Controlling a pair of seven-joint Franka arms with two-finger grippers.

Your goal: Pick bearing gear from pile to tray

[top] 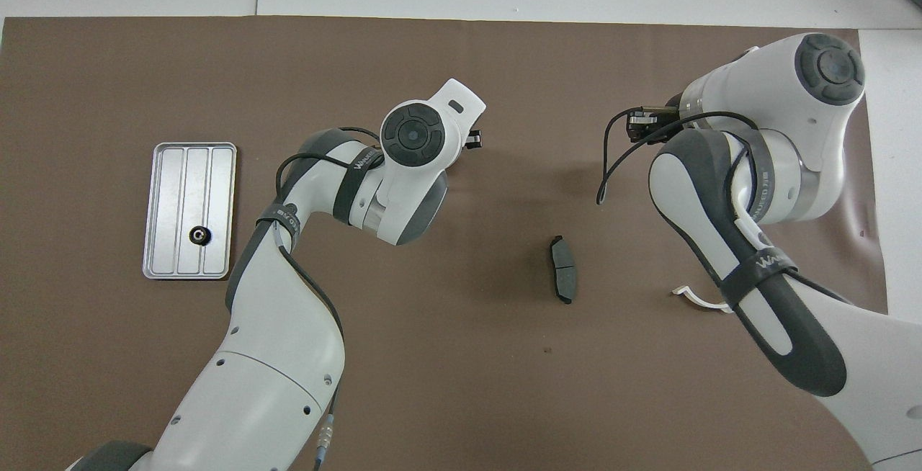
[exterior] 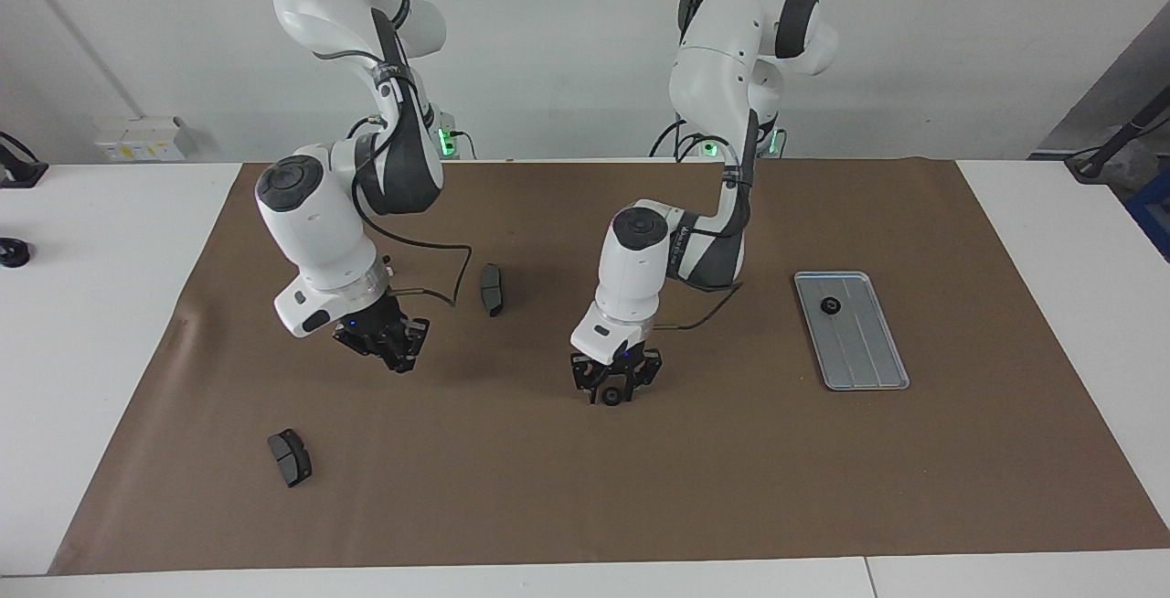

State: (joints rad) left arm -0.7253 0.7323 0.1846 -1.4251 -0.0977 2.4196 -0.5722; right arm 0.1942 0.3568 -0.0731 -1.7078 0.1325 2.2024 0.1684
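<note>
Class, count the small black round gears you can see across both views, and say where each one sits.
2. One gear lies in the tray; another gear is at the left gripper, over the mat. More may be hidden under the arms.

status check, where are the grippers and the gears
Left gripper low over the mat, shut on a black gear. Right gripper waits over the mat. One gear in the tray.
</note>
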